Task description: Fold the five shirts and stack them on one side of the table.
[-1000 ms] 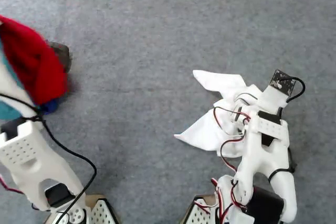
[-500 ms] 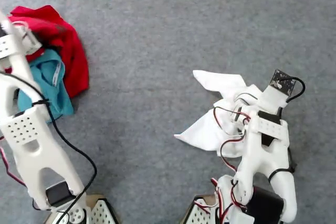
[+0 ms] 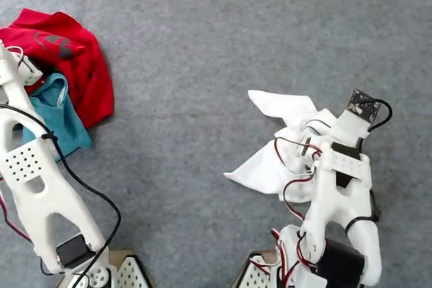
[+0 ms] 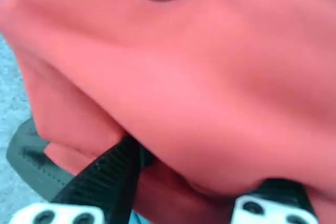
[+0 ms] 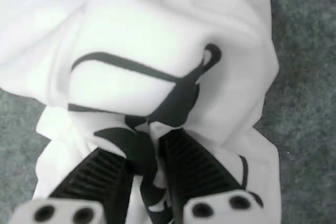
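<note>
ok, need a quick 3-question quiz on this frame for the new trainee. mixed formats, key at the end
1. Fill in: on the table, by the left arm, the red shirt lies against the ___ shirt.
2. True or false: the white shirt lies neatly folded.
3. Which shirt does the right gripper pinch between its fingers? A red, B teal, C white.

Key
1. teal: the teal shirt touches the red one.
2. false: it is crumpled.
3. C
</note>
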### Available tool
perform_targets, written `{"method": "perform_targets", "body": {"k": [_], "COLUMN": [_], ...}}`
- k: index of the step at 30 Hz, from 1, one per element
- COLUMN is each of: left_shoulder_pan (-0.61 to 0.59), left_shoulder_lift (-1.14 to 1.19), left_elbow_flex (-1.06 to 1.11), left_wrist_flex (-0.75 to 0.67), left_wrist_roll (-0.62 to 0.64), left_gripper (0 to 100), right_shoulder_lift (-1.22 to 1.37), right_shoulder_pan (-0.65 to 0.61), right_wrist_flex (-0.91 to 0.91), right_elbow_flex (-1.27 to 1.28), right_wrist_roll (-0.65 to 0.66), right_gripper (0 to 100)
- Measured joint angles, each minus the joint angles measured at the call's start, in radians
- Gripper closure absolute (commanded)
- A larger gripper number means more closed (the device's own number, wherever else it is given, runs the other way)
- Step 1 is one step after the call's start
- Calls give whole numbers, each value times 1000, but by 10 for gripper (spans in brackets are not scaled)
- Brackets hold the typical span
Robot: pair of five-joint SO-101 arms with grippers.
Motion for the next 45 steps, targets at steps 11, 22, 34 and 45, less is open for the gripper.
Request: {"method": "perform_targets", "body": {"k": [11,22,34,45], "left_shoulder_pan": [15,-310,-519,-305], "left_shoulder_lift": [9,55,-158,-482], "left_elbow_flex": [-17,-293,-339,-341], "left_wrist_flex": [75,80,18,-28], "left_wrist_roll": [-169,-327,-187,-143], "left_gripper": [971,971,971,971], "right_shoulder_lift": [0,0,0,0], "right_shoulder_pan": [0,0,0,0], "right_wrist_flex": [0,0,0,-2], "right_elbow_flex": [0,0,2,5], "right_wrist_roll": [0,0,0,0], "right_gripper": [984,984,984,984]}}
